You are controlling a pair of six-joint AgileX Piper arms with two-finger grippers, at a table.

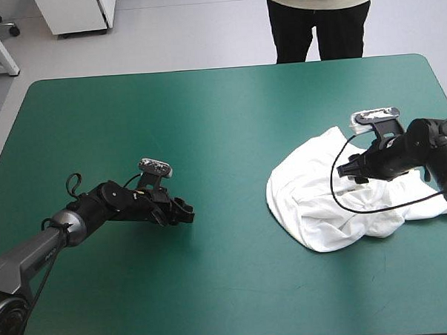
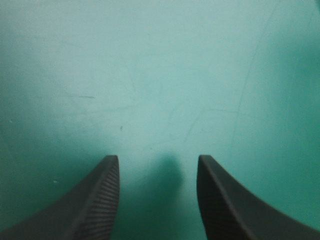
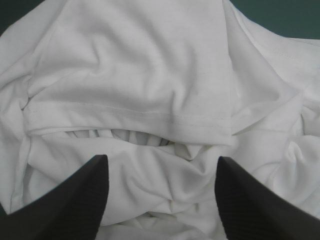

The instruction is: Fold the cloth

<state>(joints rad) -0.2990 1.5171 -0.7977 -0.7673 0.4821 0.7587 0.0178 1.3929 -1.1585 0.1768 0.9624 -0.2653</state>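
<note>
On teal-green worktop (image 1: 207, 124), crumpled white T-shirt (image 1: 314, 208) heaped near right edge under wide-open right jaws, left jaws wide over a bare stretch well apart; no fold made, whole folding seemingly left.

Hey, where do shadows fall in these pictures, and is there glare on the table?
High view: a soft pale sheen on the teal-green cover mid-table, no hard glare; a faint shadow under the left hand. Left wrist view: a small dark shadow on the cover between the open fingers. Right wrist view: the T-shirt is evenly lit, dark only in the gap under its hem.
</note>
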